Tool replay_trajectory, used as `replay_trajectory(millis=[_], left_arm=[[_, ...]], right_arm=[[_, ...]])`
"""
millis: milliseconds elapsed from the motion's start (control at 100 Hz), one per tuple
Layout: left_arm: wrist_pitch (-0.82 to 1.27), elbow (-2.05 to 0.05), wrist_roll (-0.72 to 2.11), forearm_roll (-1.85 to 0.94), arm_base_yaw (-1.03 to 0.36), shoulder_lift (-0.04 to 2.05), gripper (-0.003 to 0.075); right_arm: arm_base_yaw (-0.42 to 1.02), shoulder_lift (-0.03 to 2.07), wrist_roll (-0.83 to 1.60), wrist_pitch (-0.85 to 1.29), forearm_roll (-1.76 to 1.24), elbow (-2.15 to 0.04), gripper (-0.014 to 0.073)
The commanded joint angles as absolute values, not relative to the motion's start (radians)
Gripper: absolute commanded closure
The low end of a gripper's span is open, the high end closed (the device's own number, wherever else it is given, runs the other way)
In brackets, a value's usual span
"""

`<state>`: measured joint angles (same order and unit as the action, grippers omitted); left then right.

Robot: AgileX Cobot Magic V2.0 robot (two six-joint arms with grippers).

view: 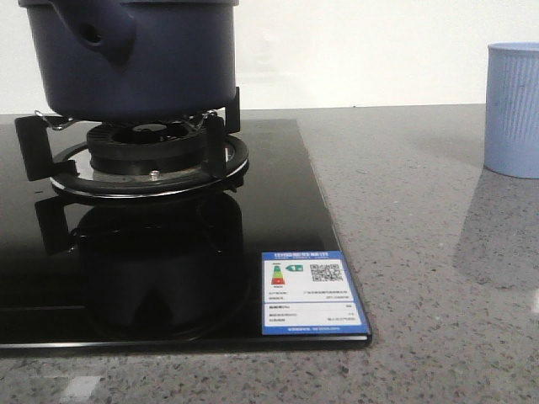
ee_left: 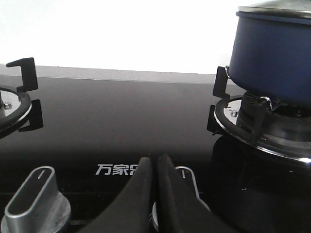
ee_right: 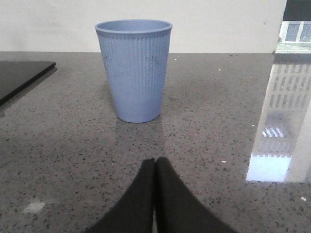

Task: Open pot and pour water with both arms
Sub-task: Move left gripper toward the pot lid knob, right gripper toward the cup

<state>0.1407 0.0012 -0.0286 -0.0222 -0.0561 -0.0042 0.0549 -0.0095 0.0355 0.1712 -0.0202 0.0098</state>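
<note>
The dark navy-blue pot [view: 143, 59] sits on the burner's black supports at the left of the front view, its hollow stub pointing toward the camera. It also shows in the left wrist view [ee_left: 274, 60], with a metal-rimmed lid [ee_left: 277, 8] on top. My left gripper [ee_left: 155, 162] is shut and empty, low over the stove's front edge, well short of the pot. My right gripper [ee_right: 155, 162] is shut and empty over the grey counter, short of the pale blue ribbed cup [ee_right: 134, 68]. Neither gripper shows in the front view.
The black glass stove top [view: 278, 219] carries a blue energy label [view: 312, 292] near its front right corner. Silver knobs [ee_left: 34, 201] line its front edge, and a second burner [ee_left: 12, 104] lies beyond them. The cup [view: 514, 108] stands on the grey counter [view: 421, 252].
</note>
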Motion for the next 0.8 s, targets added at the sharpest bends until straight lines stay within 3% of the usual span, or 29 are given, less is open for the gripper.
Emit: replay_trajectory(millis=[0,790], left_arm=[[0.069,0.034,-0.031,-0.022,-0.054,-0.030,0.0739],[0.069,0.034,-0.031,-0.022,-0.054,-0.030,0.0739]], right_arm=[[0.050,-0.015,0.035,0.089,-0.019,0.036,0.0667],[0.050,-0.015,0.035,0.052,-0.019,0.036,0.0667]])
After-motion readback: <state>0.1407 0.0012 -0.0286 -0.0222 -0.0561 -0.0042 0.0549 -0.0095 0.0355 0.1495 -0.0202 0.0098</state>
